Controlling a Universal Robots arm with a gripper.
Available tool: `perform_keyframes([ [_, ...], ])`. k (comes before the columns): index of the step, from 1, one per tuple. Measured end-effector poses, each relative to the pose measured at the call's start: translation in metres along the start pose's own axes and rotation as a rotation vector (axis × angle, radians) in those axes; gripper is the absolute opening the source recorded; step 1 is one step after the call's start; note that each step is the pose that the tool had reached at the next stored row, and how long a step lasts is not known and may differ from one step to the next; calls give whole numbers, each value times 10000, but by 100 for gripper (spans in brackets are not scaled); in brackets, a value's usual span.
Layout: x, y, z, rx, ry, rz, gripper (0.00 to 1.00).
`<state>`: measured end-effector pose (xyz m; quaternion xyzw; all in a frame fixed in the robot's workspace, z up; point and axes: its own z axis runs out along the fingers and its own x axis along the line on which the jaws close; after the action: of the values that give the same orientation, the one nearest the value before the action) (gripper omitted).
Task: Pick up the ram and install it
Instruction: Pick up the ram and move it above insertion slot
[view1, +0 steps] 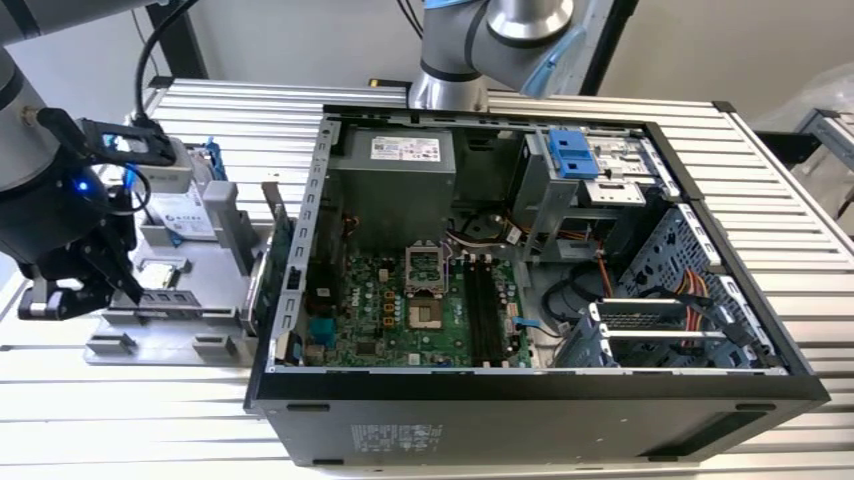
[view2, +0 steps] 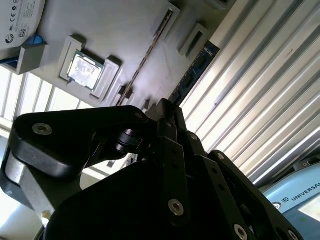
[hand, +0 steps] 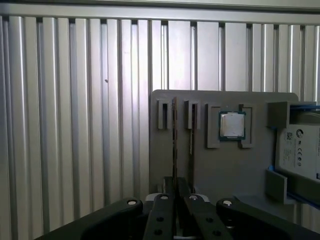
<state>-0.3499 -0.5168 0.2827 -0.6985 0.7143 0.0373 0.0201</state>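
The ram (hand: 175, 140) is held above the tray with its thin edge up, so in both wrist views it shows as a narrow dark line. In the second wrist view the ram (view2: 196, 67) has a blue rim. Its long axis runs parallel to the ribs of the table (hand: 75, 125) under the tray. One end points toward the tray edge that carries the small slotted blocks. The other end runs up to the gripper (hand: 176, 187), which sits over that end. The jaws are clenched on the ram.

Across the tray the order is drive (hand: 300, 150), chip (hand: 232, 125), second stick (hand: 191, 132), then the ram, on the side of the tray farthest from the drive. The second stick lies parallel to the ram and just beside it, with its far end in one of the slotted blocks.

In the exterior view the gripper (view1: 131, 290) is at the end of the tray (view1: 160, 340) away from the case (view1: 534, 400), which lies open just beside the tray's other end.

The drive (view2: 20, 15) has a white label with small dark print and marks. Another white label sits on the grey box (view1: 400, 148) inside the case, and one on the case's dark outer wall. The arm's blue cap (view2: 300, 200) carries lettering. No writing can be made out on the ram.
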Motion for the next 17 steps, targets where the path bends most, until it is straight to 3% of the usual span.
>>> perform_keyframes([
  [17, -10, 3, -127, 0, 0, 0, 0],
])
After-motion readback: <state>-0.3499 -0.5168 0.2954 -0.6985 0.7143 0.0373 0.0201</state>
